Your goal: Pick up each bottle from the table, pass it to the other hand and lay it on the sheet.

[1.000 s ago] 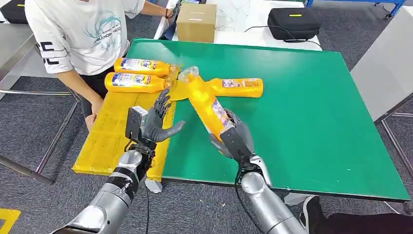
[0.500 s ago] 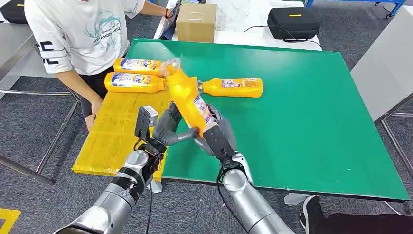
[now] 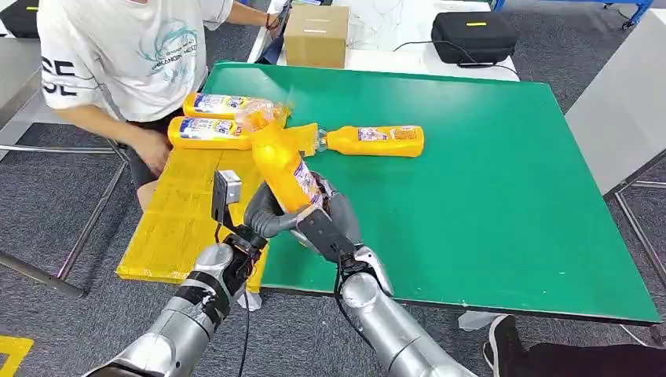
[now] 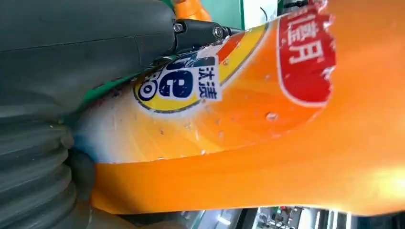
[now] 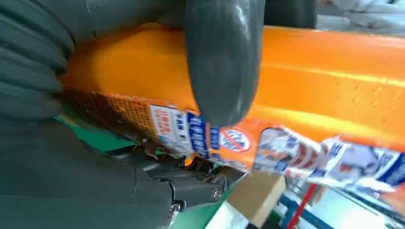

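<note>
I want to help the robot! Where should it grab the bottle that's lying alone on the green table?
Probably around the wide middle of the lying bottle, coming down from above. It lies flat on its side on the green table, cap toward the yellow sheet, so fingers can close across its body with open space around it.

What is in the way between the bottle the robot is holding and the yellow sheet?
Nothing visible. The held bottle sits between both robot hands just beside the yellow sheet. Two bottles already lie at its far end, and the near part is bare.

four bottles (image 3: pixel 281 163), one sheet (image 3: pixel 177 220), one box (image 3: pixel 317 36)
</note>
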Tool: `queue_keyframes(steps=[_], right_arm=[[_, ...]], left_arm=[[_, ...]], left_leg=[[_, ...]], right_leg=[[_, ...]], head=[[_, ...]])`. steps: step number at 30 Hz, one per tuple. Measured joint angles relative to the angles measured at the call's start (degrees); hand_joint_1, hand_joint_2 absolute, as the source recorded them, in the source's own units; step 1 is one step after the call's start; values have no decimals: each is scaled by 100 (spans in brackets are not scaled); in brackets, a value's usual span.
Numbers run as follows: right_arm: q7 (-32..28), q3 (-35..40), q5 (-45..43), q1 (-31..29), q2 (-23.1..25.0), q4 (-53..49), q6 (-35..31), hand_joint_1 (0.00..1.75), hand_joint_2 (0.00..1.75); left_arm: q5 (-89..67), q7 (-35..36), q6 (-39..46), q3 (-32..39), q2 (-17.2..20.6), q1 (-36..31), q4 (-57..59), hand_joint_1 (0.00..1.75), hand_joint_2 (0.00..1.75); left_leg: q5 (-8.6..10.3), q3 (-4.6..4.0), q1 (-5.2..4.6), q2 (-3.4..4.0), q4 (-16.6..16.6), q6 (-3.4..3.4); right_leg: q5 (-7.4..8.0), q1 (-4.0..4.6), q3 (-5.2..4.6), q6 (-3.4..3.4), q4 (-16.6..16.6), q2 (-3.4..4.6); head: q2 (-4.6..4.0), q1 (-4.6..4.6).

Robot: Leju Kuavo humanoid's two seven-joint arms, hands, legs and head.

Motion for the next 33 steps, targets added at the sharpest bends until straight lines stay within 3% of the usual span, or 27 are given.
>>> queue_keyframes(steps=[5,6,15,16,17,18,33], right_arm=[[42,122,70,-111,7,223,116,175,175],[46,144,72,-130,7,256,118,175,175],[122,183,66,-244,0,479,407,175,175],[122,183,66,-248,0,492,420,159,175],[122,186,66,-254,0,509,426,12,175],[127,192,74,-262,0,527,435,0,175],[96,175,-75,-253,-48,520,183,0,175]], left_arm=[[55,2,4,-39,52,64,-52,0,175],[76,2,4,-44,68,75,-59,175,175],[131,31,92,-57,129,126,-59,175,175],[131,22,92,-57,131,134,-59,175,175],[131,15,96,-57,138,141,-59,175,175],[131,11,118,-57,142,147,-59,175,175],[203,-31,472,120,236,243,-249,175,175]], left_leg=[[0,-1,0,4,0,0],[0,-1,0,2,0,0],[0,-1,0,4,0,0],[0,-1,0,4,0,0],[0,-1,0,4,0,0],[0,-1,0,4,0,0],[0,-1,0,3,0,0]], right_leg=[[0,-1,-1,0,0,2],[0,-1,-1,0,0,1],[0,0,-3,0,0,2],[0,0,-3,0,0,2],[0,0,-3,0,0,3],[0,0,-3,0,0,3],[1,0,-4,0,0,2]], head=[[0,-2],[0,-2],[0,-2],[0,-2],[0,-2],[0,-2],[0,-4]])
